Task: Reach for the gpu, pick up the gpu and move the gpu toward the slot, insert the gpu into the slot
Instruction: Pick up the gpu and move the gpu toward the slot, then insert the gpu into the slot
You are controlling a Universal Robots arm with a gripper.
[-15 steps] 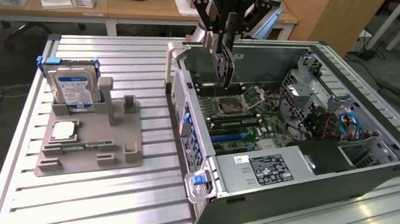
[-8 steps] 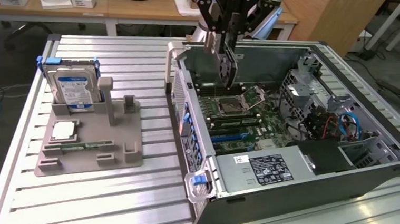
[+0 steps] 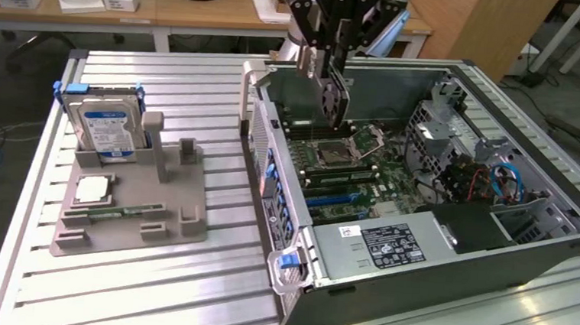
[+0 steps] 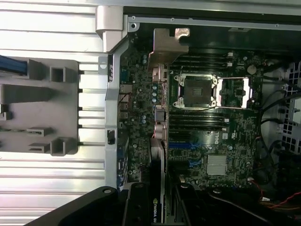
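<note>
Slatted table bears open case; tool holds gpu over motherboard.

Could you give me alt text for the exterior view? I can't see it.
A robot's pincer holds the gpu on edge over the motherboard inside an open computer case. On the exterior view's left, a grey holder carries a hard drive.
</note>
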